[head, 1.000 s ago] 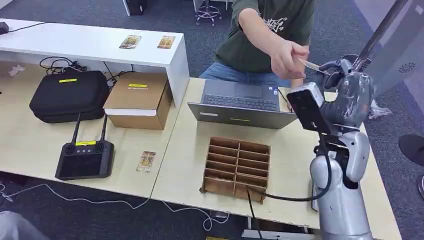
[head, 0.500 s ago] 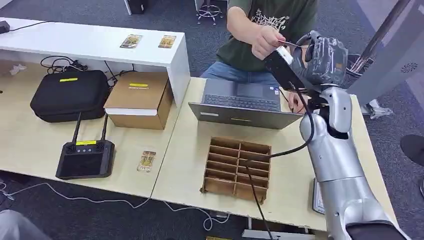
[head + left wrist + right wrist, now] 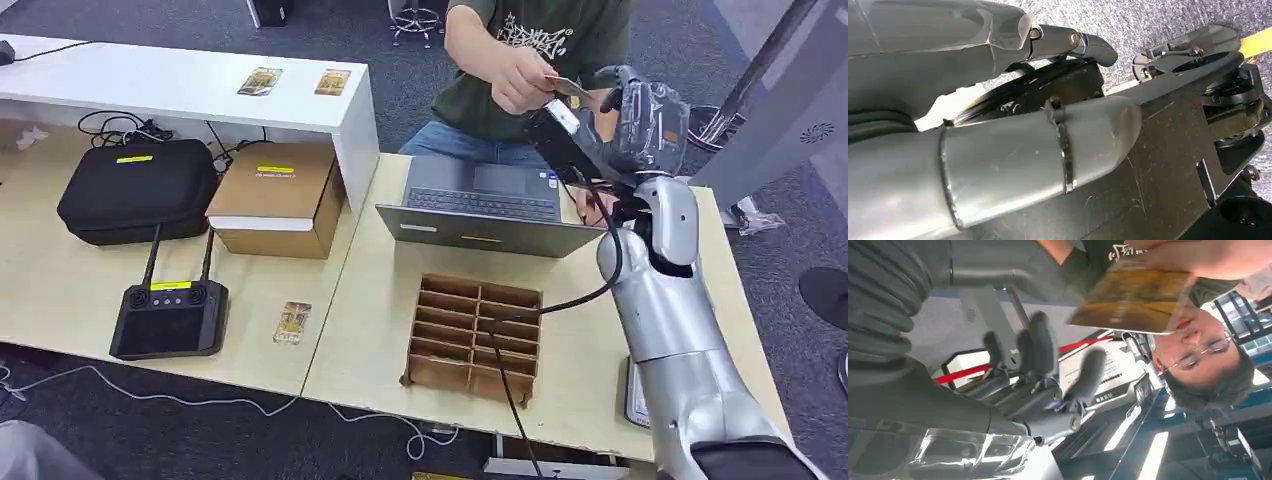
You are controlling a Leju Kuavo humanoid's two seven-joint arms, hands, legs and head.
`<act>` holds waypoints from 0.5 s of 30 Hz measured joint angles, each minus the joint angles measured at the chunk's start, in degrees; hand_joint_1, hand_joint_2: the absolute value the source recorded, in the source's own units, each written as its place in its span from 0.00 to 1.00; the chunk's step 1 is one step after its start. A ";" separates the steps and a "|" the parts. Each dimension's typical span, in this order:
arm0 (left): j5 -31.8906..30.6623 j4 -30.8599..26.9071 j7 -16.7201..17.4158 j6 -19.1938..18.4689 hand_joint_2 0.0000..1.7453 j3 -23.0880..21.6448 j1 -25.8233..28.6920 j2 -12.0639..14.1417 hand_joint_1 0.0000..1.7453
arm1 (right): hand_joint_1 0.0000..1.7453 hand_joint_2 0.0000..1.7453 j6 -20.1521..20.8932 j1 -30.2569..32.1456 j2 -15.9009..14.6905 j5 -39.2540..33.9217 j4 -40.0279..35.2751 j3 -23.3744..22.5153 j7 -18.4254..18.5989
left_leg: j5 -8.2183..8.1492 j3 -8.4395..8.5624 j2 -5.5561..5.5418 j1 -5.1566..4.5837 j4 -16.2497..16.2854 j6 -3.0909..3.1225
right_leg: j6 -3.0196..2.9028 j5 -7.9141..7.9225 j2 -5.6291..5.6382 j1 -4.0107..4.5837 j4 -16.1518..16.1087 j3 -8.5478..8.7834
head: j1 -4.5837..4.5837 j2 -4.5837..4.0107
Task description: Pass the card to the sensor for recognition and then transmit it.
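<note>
Over the desk in head view, right hand (image 3: 645, 115) is raised past the laptop (image 3: 480, 205), fingers apart, nothing in them. A person's hand (image 3: 520, 78) holds the card (image 3: 570, 87) just beside it; can't tell if card touches the robot's fingers. Divider box (image 3: 475, 335) sits in front of the laptop, 2 columns of narrow slots, all look empty. Cardboard box (image 3: 278, 195) is closed, w/ yellow label. Black case (image 3: 135, 188) is zipped shut, also yellow label. Controller (image 3: 168, 315) w/ 2 antennas lies in front of the case. Other cards: 2 on the white shelf (image 3: 200, 85), at (image 3: 260, 81) and (image 3: 333, 82), and 1 on the desk (image 3: 60, 290) at (image 3: 292, 322), between controller and divider box. So 4 cards counted, 1 laptop, 1 controller.

Left wrist view: left hand (image 3: 998, 125) hangs over grey carpet and dark robot parts; thick grey thumb and 1 dark finger extended, nothing between them; can't tell how the rest of the fingers lie.

Right wrist view: right hand's fingers (image 3: 1043, 347) spread, empty. Card (image 3: 1130, 300), gold-brown face, blurred, is pinched by the person's hand (image 3: 1208, 257), close to the fingertips but apart.
</note>
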 joint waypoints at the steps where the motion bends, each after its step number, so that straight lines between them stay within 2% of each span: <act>1: -0.07 0.00 0.00 -0.07 0.00 -0.02 0.00 0.00 0.00 | 0.00 1.00 0.04 0.16 0.00 0.00 0.00 0.02 -0.15 | 0.00 0.01 0.00 0.00 0.00 0.00 | 0.00 0.00 0.00 0.00 0.00 0.00 | 0.00 0.00; 7: 0.09 0.00 0.00 -0.13 0.00 -0.02 0.04 0.02 0.00 | 0.00 1.00 -0.09 4.03 -0.02 -2.12 -3.03 0.02 -2.03 | 0.03 0.06 0.00 0.02 0.00 -0.03 | -0.01 0.01 0.01 0.02 0.06 -0.01 | 0.00 0.00; 11: 1.25 0.00 -0.57 0.11 0.00 0.00 0.31 0.07 0.00 | 0.00 1.00 -1.27 9.97 -0.04 -4.29 -9.39 0.02 -4.02 | 0.02 0.05 0.00 0.02 0.00 -0.03 | -0.01 0.00 0.01 0.02 0.07 -0.03 | 0.00 0.00; 15: 2.03 0.00 -1.73 0.59 0.00 0.04 0.88 0.18 0.00 | 0.00 1.00 -4.71 19.26 -0.44 -7.03 -20.04 -0.33 -6.46 | -0.02 0.02 -0.01 0.02 -0.01 -0.03 | -0.01 -0.02 -0.01 0.02 0.05 -0.07 | 0.00 0.00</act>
